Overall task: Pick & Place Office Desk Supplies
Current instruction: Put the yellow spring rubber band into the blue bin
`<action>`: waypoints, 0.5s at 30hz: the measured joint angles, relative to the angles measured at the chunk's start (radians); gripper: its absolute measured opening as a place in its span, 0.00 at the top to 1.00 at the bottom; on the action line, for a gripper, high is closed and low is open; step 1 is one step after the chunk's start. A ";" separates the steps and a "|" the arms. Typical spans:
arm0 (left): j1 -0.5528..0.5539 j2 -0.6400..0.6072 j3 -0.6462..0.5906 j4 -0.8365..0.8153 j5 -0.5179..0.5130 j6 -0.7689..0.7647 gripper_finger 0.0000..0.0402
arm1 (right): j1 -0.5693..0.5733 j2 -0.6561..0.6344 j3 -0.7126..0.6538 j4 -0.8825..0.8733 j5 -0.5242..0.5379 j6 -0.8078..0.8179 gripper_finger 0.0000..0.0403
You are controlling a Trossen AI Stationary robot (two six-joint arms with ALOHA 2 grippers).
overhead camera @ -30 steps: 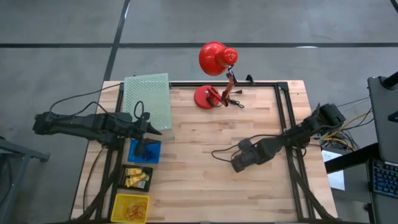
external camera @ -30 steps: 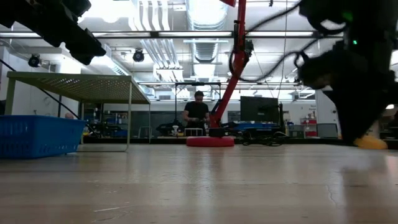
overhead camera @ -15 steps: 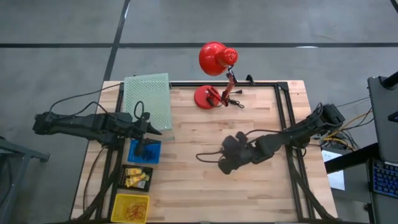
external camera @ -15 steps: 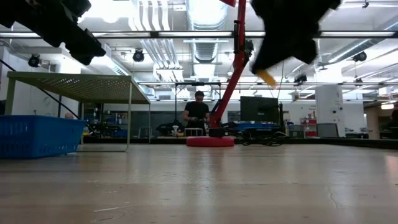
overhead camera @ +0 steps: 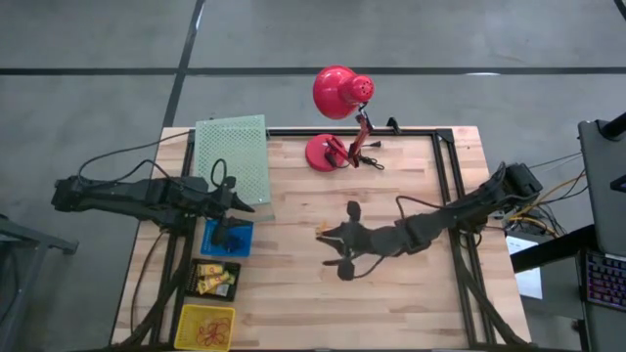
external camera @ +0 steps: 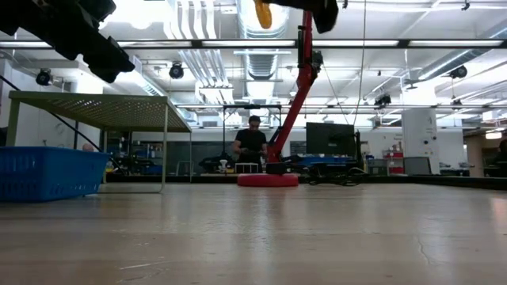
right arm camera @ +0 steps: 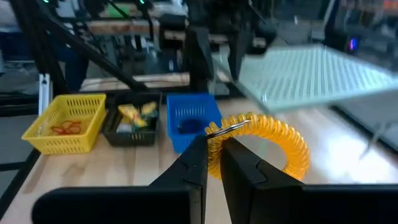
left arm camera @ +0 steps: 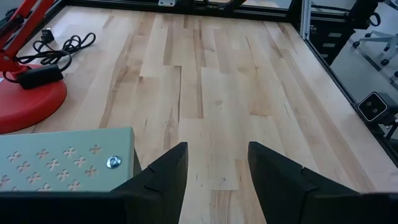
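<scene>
My right gripper [right arm camera: 214, 149] is shut on an orange spiral coil ring [right arm camera: 273, 134] that carries a small metal ring. It hangs high over the table's middle [overhead camera: 331, 237]; in the low view the coil [external camera: 262, 12] shows at the top edge. My left gripper [left arm camera: 217, 162] stands open with nothing between its fingers, at the table's left beside the green mesh shelf [overhead camera: 233, 156]. Three small baskets sit at the near left: a blue one [right arm camera: 193, 118], a black one [right arm camera: 132, 124] with yellow pieces, and a yellow one [right arm camera: 63, 121] with red rubber bands. My right gripper pinches the coil between its two fingers at one end of its arc [right arm camera: 217, 140], right by the metal ring [right arm camera: 225, 129]. The fingers [right arm camera: 194, 165] come nearly level from the table's right side. The coil is lifted clear and arches up and away past the fingertips.
A red desk lamp [overhead camera: 337, 93] stands on its round base [overhead camera: 326, 152] at the table's far edge, its cord coiled beside it. The mesh shelf stands over the far left corner. Bare wood lies between the lamp and the near edge [overhead camera: 323, 313].
My right gripper has risen from the tabletop and gone toward the table's left edge, tipping from pointing down to nearly level and rolling about its own line. The orange coil has gone up with it, from table height to well clear of the wood.
</scene>
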 joint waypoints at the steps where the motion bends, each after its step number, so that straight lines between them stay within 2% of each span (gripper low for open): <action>1: 0.000 0.000 0.000 0.000 0.000 0.000 0.57 | -0.002 0.000 -0.010 0.036 -0.005 -0.036 0.94; 7: 0.000 0.000 0.000 0.000 0.000 0.000 0.57 | -0.020 0.000 -0.043 0.154 -0.097 -0.133 0.94; 15: 0.000 0.000 0.000 0.000 0.000 0.000 0.57 | -0.026 0.014 -0.048 0.172 -0.103 -0.140 0.94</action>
